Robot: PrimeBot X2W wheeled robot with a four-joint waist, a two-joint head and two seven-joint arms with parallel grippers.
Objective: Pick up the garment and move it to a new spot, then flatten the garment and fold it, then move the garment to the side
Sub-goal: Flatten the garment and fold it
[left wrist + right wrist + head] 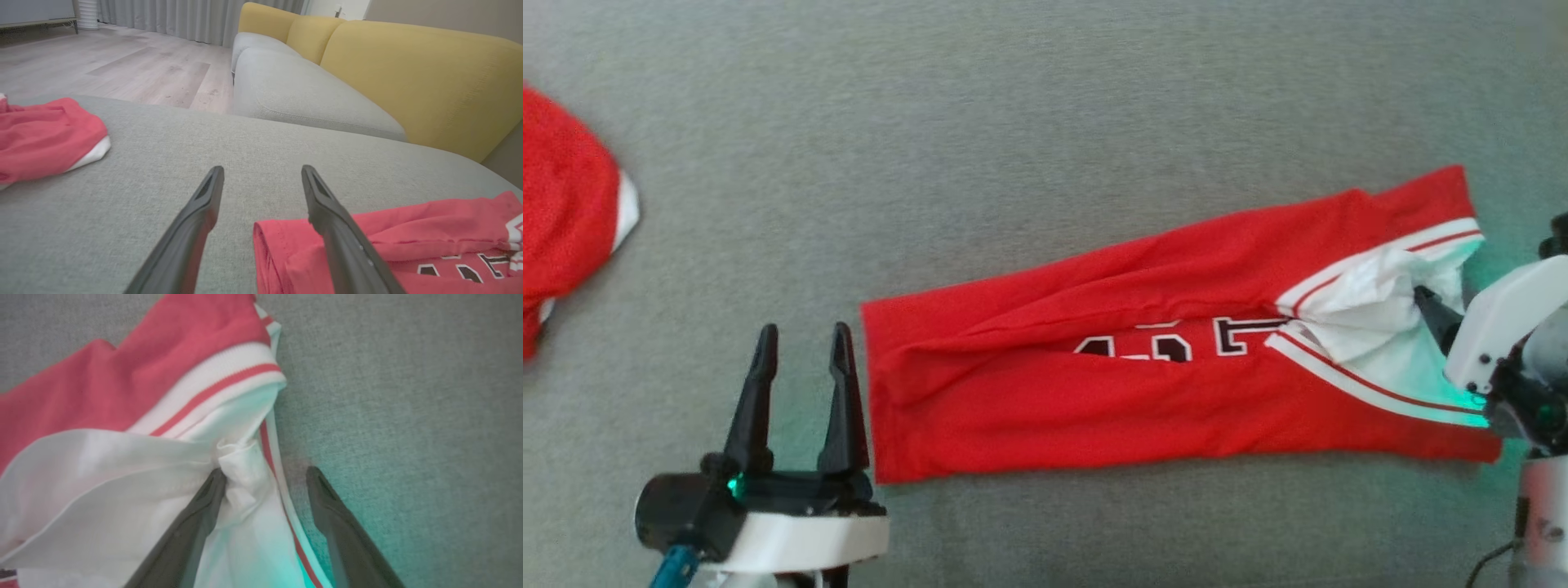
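Flanking one of two garments point(1094, 392) point(564, 212): two splayed grippers point(803, 339) point(267, 471)

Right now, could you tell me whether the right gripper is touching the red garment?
Touching. The right wrist view shows bunched white fabric of the garment pressed against one finger of the open right gripper; more fabric lies between its fingers.

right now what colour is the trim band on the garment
Trim band: white with a thin red stripe, clearest in the right wrist view.
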